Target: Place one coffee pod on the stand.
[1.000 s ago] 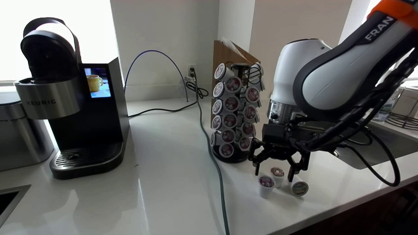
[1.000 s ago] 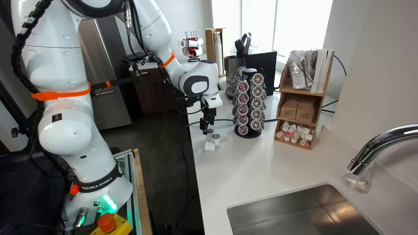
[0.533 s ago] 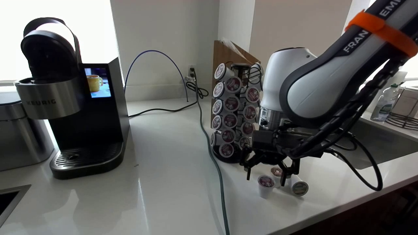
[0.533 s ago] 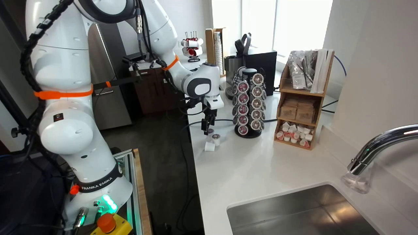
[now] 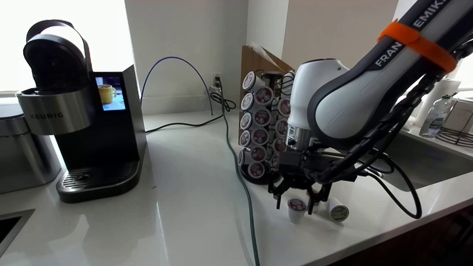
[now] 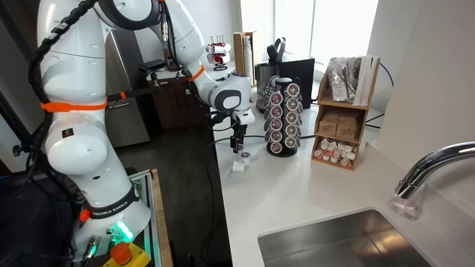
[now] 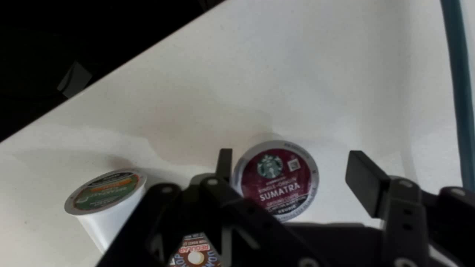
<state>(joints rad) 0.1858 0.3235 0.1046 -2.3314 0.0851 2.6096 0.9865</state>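
Coffee pod (image 7: pixel 277 180), maroon-lidded, stands upright, lower middle of the wrist view; the tool (image 7: pixel 291 167) straddles it, tips apart, presumably to pinch its sides; the tall stand (image 6: pixel 284 84) rises just right of centre in an exterior view.

In an exterior view the gripper (image 5: pixel 294 209) sits lower, shifted toward eight o'clock from where it was, and the maroon-lidded coffee pod (image 5: pixel 297 205) stands a touch nearer nine o'clock. The arm (image 5: pixel 342 107) hides more of the stand (image 5: pixel 272 75) along its three o'clock side, and uncovers the bottle (image 5: pixel 436 117) at the view's three o'clock edge.
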